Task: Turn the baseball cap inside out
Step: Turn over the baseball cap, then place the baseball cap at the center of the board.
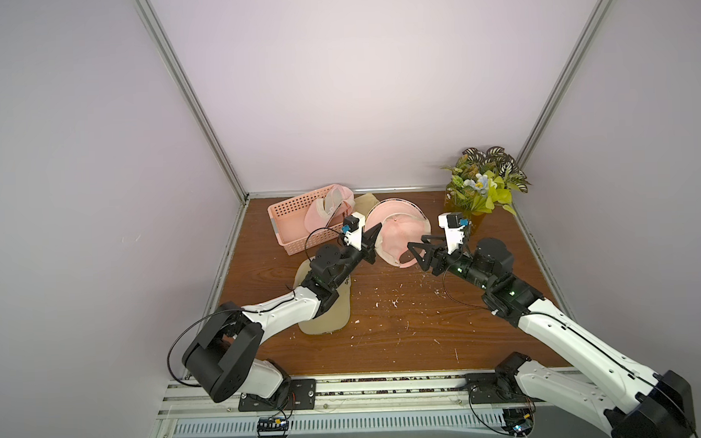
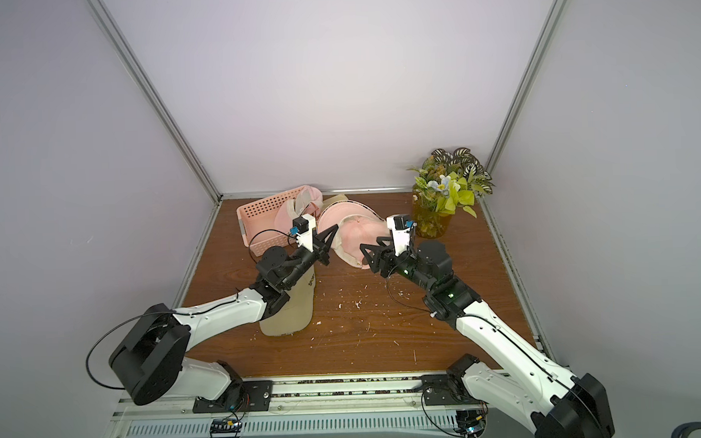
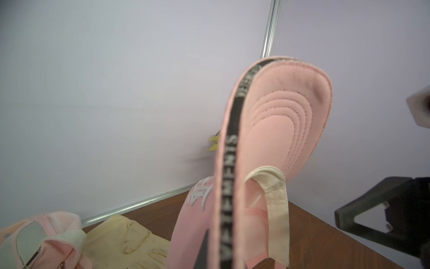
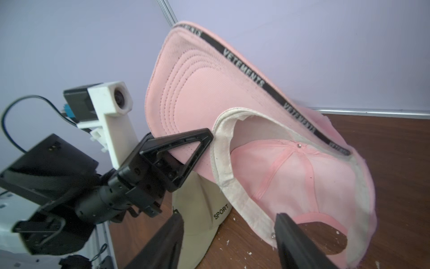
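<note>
The left claw [image 4: 207,139] pinches the pink baseball cap [image 4: 290,177] by its stiff brim [image 4: 197,88]; the right claw [image 1: 417,241] gapes empty; the soft sweatband [image 4: 223,167] looks grippable.

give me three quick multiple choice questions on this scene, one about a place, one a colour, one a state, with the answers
1. Where does the pink basket stand?
A. at the table's far edge, on the left arm's side
B. at its near edge
C. in its middle

2. What colour is the lettered band along the pink cap's brim?
A. green
B. black
C. yellow

3. What is the left gripper doing?
A. open over the basket
B. shut on nothing
C. shut on the pink cap's brim

Answers:
1 A, since both top views show it by the back wall on the left side.
2 B, since the right wrist view shows a black strip with pale letters.
3 C, since its fingers pinch the brim's edge in the right wrist view.
</note>
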`<state>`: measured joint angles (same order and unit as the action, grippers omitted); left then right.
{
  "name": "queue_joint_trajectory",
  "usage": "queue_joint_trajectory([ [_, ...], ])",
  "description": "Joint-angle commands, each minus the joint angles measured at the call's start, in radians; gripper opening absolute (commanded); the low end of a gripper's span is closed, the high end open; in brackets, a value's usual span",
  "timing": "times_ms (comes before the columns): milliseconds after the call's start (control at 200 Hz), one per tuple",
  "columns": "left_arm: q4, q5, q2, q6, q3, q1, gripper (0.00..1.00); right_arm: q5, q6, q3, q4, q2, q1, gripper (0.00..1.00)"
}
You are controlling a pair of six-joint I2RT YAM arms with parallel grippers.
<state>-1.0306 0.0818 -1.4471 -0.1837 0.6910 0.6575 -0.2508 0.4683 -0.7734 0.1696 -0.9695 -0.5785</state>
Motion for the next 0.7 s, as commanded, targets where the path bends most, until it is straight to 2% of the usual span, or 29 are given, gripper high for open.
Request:
queue_joint_trajectory([
  [0, -0.143, -0.025, -0.020, 0.057, -0.013, -0.012, 0.00, -0.040, 0.189, -0.080, -0.044, 0.020, 0.020, 0.67],
  [110, -0.240, -0.038, -0.037, 0.084, -0.046, -0.012, 0.00, -0.143, 0.389, -0.099, -0.035, -0.003, 0.094, 0.64],
  [195, -0.281, -0.039, -0.046, 0.112, -0.060, -0.011, 0.00, -0.174, 0.482, -0.083, 0.017, 0.000, 0.116, 0.61],
  [365, -0.331, -0.043, -0.064, 0.165, -0.078, -0.011, 0.00, -0.193, 0.573, -0.079, 0.033, -0.002, 0.135, 0.58],
  [505, -0.482, -0.003, -0.095, 0.200, -0.124, -0.011, 0.00, -0.216, 0.706, -0.030, 0.103, -0.017, 0.166, 0.55],
  [585, -0.560, 0.012, -0.116, 0.202, -0.146, -0.012, 0.00, -0.193, 0.761, -0.003, 0.138, -0.015, 0.178, 0.54],
  [696, -0.580, 0.027, -0.129, 0.209, -0.153, -0.012, 0.00, -0.154, 0.778, 0.010, 0.134, -0.004, 0.184, 0.55],
])
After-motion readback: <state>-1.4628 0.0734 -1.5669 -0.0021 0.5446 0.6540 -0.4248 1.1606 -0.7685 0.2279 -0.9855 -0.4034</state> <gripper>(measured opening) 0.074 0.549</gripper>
